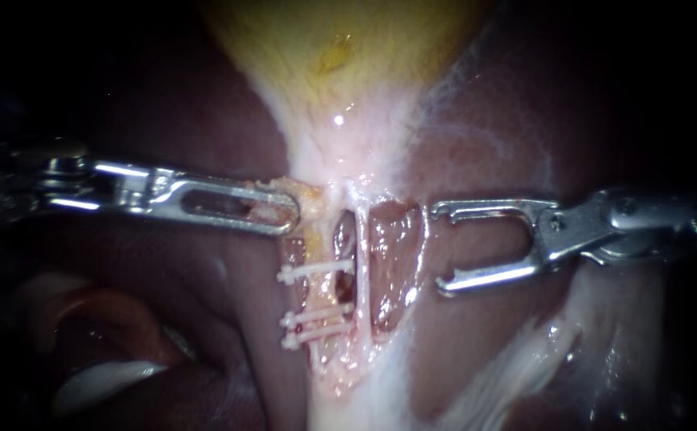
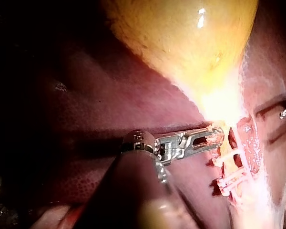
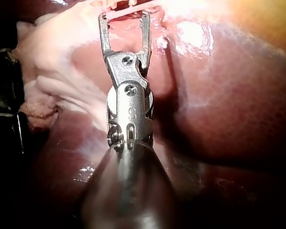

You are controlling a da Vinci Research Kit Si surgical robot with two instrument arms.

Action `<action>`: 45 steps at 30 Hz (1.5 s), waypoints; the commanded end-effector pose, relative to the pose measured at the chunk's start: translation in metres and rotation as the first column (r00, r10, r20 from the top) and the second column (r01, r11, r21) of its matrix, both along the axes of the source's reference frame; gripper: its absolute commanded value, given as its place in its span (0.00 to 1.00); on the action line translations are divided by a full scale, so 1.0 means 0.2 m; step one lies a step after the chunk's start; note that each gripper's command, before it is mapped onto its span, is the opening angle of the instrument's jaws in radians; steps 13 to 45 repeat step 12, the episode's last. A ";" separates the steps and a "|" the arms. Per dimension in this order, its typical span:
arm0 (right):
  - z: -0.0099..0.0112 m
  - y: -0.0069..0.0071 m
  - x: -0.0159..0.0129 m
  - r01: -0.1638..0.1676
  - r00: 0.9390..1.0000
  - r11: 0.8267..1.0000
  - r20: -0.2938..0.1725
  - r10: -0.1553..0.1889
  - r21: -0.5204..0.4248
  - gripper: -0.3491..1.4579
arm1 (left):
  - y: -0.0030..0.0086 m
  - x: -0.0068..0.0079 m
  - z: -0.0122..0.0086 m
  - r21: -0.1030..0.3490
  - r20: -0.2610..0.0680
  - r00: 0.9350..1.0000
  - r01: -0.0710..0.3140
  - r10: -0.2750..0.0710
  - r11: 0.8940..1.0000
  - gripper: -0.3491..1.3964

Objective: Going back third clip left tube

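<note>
**Right jaws spread wide and empty beside the clipped left tube**

The right instrument comes in from the right edge of the endoscope view. Its shaft is nearly level at mid-height and its jaws point left. The jaws are spread wide, one tip above the other, with nothing between them. They sit just right of the opened window of tissue, and whether the tips touch its edge cannot be told. The right wrist view shows the same wide, empty gap.

The left instrument comes in from the left edge, close to level and slightly above mid-height. Its slotted jaws lie together, clamped on a yellowish fold of neck tissue where the gallbladder narrows toward the centre of the frame.

Just below that grip, the left tube runs downward through the centre. Three white clips cross it: an upper clip, then further down a middle clip and a lowest clip close together. A thin white strand runs alongside, just right of the tube. Dark red liver surrounds the field on both sides.
</note>
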State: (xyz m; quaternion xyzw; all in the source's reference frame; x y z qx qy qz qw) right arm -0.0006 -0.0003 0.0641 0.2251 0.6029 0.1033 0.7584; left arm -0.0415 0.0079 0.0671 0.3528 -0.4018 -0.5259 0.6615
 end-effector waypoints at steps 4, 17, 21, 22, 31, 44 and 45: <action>-0.001 0.001 -0.001 -0.001 1.000 1.000 0.000 0.001 0.001 0.47 | 0.000 0.001 0.001 0.000 0.000 1.000 -0.003 0.003 1.000 0.00; -0.001 0.001 0.000 -0.002 1.000 1.000 0.001 0.002 0.001 0.47 | 0.000 0.001 0.001 0.000 0.000 1.000 -0.003 0.003 1.000 0.00; -0.001 0.001 0.000 -0.002 1.000 1.000 0.001 0.002 0.001 0.47 | 0.000 0.001 0.001 0.000 0.000 1.000 -0.003 0.003 1.000 0.00; -0.001 0.001 0.000 -0.002 1.000 1.000 0.001 0.002 0.001 0.47 | 0.000 0.001 0.001 0.000 0.000 1.000 -0.003 0.003 1.000 0.00; -0.001 0.001 0.000 -0.002 1.000 1.000 0.001 0.002 0.001 0.47 | 0.000 0.001 0.001 0.000 0.000 1.000 -0.003 0.003 1.000 0.00; -0.001 0.001 0.000 -0.002 1.000 1.000 0.001 0.002 0.001 0.47 | 0.000 0.001 0.001 0.000 0.000 1.000 -0.003 0.003 1.000 0.00; -0.001 0.001 0.000 -0.002 1.000 1.000 0.001 0.002 0.001 0.47 | 0.000 0.001 0.001 0.000 0.000 1.000 -0.003 0.003 1.000 0.00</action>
